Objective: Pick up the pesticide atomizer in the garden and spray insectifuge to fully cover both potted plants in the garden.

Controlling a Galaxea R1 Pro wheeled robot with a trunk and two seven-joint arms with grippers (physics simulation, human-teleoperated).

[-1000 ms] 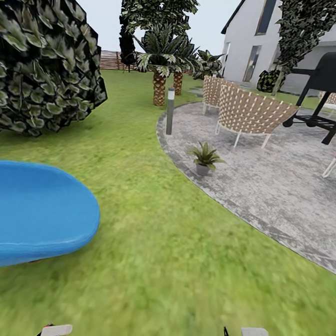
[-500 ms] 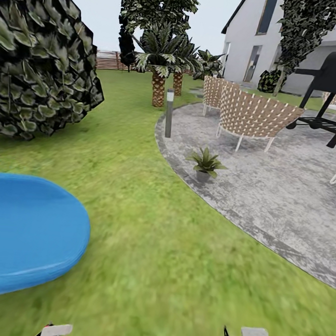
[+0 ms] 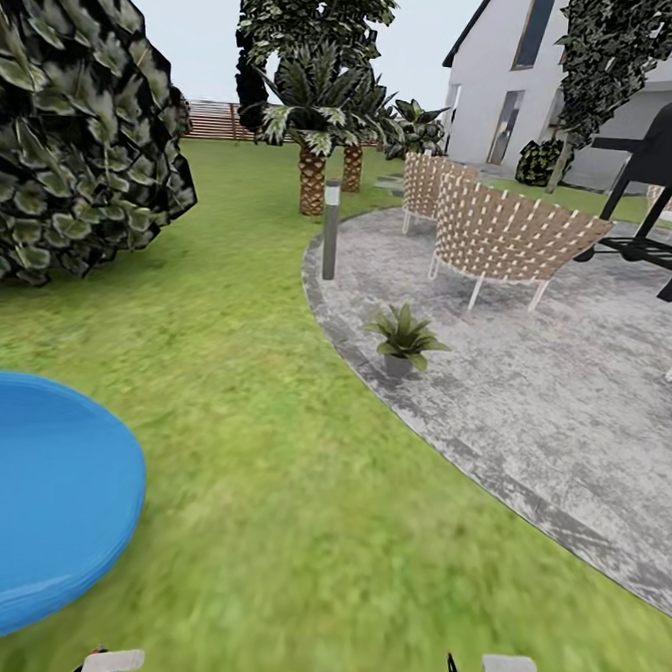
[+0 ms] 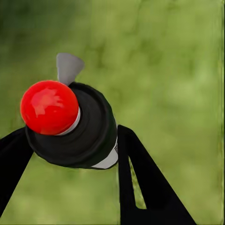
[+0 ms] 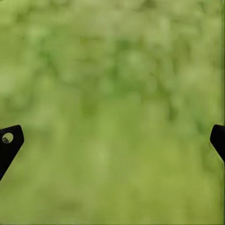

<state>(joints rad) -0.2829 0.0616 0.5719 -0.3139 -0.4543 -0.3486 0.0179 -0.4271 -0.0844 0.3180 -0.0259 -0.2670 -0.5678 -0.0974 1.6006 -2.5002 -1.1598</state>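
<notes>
With the view shifted towards the patio's potted plant (image 3: 404, 333), left tool (image 4: 70, 140) clamps the spray bottle (image 4: 75, 126); right tool (image 5: 112, 140) gapes empty.

Our left gripper (image 4: 70, 150) is clamped w/ both black fingers (image 4: 140, 187) tight against a dark round object topped by a red ball. Our right gripper (image 5: 112, 140) hangs spread wide, fingertips (image 5: 9, 143) far apart, nothing btwn them. Both wrists sit low at the head view's bottom edge.
</notes>
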